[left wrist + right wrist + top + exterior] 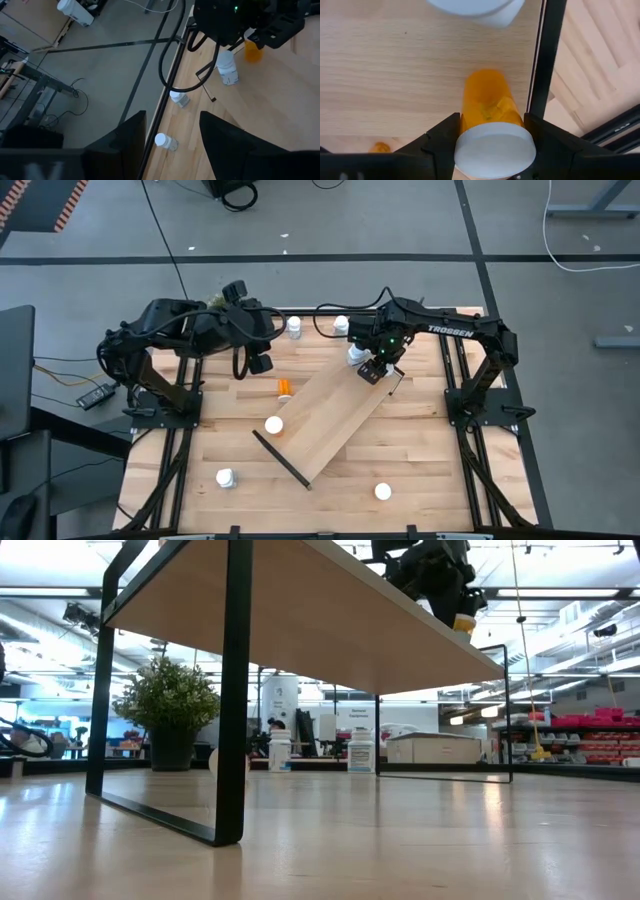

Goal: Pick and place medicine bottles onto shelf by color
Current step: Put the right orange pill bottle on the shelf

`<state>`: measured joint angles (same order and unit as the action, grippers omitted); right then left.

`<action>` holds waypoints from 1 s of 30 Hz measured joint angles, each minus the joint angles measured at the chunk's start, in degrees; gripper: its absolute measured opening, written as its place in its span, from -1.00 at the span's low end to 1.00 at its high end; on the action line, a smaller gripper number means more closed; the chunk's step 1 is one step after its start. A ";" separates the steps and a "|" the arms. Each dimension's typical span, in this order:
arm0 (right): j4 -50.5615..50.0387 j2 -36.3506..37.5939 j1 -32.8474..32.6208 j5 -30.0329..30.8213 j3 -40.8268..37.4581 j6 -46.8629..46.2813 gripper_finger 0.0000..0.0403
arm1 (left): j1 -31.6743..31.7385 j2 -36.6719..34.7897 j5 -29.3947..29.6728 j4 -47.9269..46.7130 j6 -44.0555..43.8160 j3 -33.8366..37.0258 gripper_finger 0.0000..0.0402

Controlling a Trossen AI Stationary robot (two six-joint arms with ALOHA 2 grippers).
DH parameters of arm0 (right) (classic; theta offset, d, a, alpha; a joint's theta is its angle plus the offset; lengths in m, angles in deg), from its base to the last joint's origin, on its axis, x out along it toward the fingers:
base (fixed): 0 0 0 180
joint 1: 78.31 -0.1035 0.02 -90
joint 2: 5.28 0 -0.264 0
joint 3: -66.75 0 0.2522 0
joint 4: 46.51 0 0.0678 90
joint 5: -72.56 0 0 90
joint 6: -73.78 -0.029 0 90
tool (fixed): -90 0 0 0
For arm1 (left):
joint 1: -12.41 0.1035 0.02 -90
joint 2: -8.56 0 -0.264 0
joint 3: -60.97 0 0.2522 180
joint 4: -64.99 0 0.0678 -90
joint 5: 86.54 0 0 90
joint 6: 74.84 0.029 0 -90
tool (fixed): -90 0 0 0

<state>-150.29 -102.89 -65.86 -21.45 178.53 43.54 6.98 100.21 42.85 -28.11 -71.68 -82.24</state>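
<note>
The right gripper [492, 131] is clamping its fingers on an upright orange translucent bottle with a white cap [489, 111] — standing just above the long light-wood shelf [335, 410], beside its black end rail [543, 55]; left fingers apart.

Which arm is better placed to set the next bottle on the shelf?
Right. Its gripper already holds an orange bottle over the shelf; the left gripper hangs empty above the far part of the table.

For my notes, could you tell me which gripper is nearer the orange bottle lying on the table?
Left. The left gripper hovers just beyond that bottle; the right gripper is over the shelf, farther off.
</note>
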 joint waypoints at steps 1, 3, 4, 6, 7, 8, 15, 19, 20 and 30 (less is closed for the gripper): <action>0.00 0.00 0.00 0.00 0.00 -0.16 0.08 | 0.00 0.03 0.00 -0.01 0.00 0.00 -0.04; 0.00 0.00 0.00 -0.17 0.00 -0.43 0.08 | 0.00 0.08 -0.01 -0.01 -0.02 0.00 -0.04; 0.00 0.00 0.01 -0.37 0.00 -0.73 0.08 | 0.00 0.08 -0.01 0.01 -0.12 0.00 -0.05; 0.00 0.00 0.01 -0.55 0.00 -1.31 0.09 | 0.00 0.08 0.00 0.01 -0.80 0.00 -0.06; 0.00 0.00 0.00 -0.60 0.00 -1.51 0.10 | 0.00 0.08 0.00 0.01 -1.04 0.00 -0.06; 0.02 0.00 0.00 -0.79 0.00 -1.53 0.11 | 0.00 0.08 -0.01 0.01 -1.14 0.00 -0.06; 0.00 0.00 0.02 -1.81 0.00 -1.62 0.24 | 0.00 0.08 -0.01 0.01 -1.18 0.00 -0.04; 0.00 0.00 0.04 -1.81 0.00 -1.64 0.33 | 0.00 0.08 0.00 0.01 -1.18 0.00 -0.04; 0.00 0.00 0.04 -1.81 0.01 -1.64 0.36 | 0.00 0.08 -0.01 0.01 -1.18 0.00 -0.04; 0.02 0.66 0.04 -5.46 1.46 -2.45 0.50 | 0.00 0.10 -0.01 -0.01 -1.16 0.00 -0.02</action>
<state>-150.27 -102.23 -65.82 -26.91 179.99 41.09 6.98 100.30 42.84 -28.12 -72.84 -82.24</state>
